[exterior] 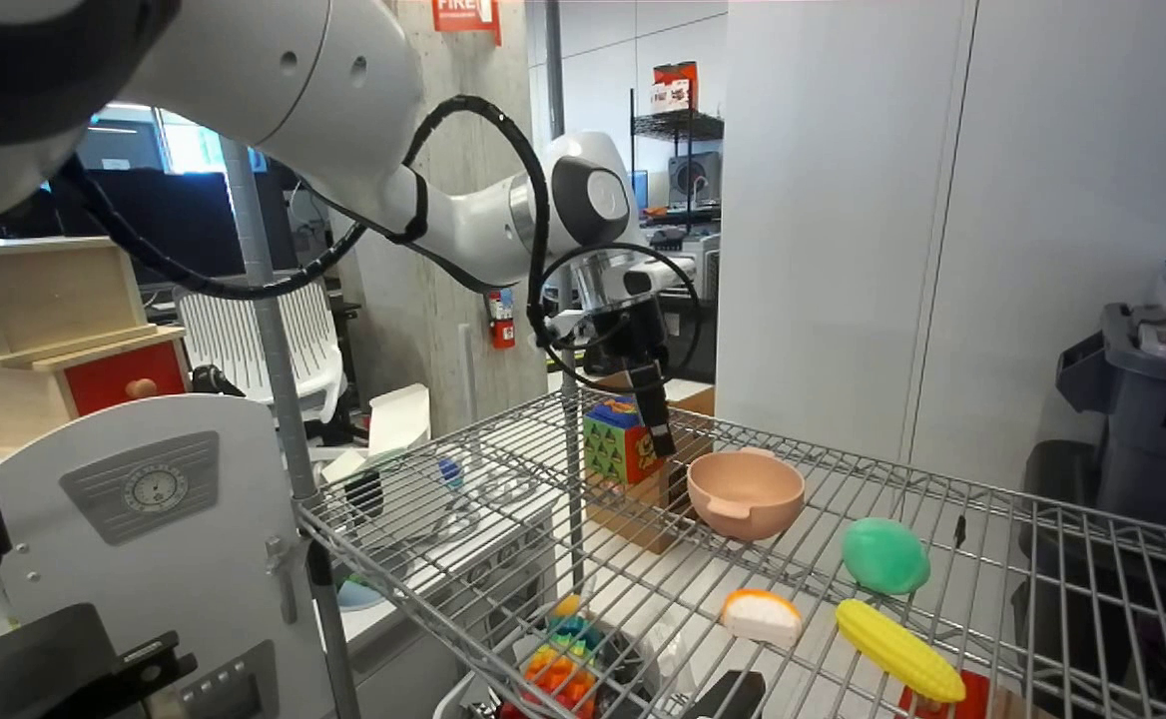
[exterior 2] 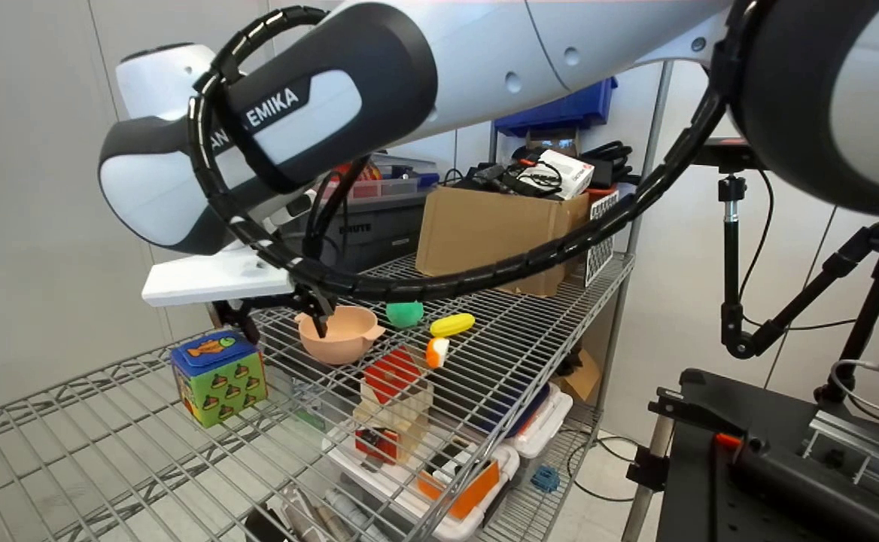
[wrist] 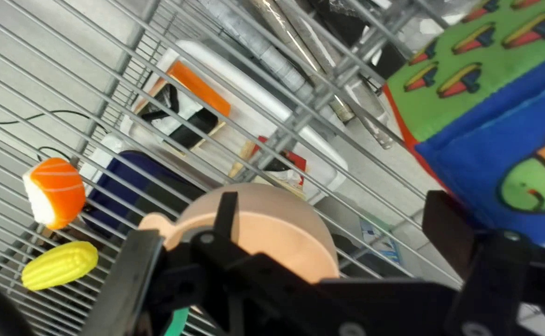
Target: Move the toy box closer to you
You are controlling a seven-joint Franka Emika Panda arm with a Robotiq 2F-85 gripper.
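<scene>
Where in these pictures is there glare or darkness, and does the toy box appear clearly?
In an exterior view, part of the window is washed out; in an exterior view, the black cable carries glossy highlights; in the wrist view, the hand is dark with little detail, while the toy box shows bright, recognisable prints, though cut by the picture's edge.

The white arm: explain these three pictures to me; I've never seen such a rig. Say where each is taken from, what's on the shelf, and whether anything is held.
It is a robot arm with a gripper for a hand. Both exterior views come from cameras standing apart from it; the wrist view comes from a camera riding on the arm, so the fingers loom in front. On the shelf sit the toy box, a bowl, corn, a green toy, an orange toy and a carton. Nothing is held: the fingers stand wide apart.
</scene>
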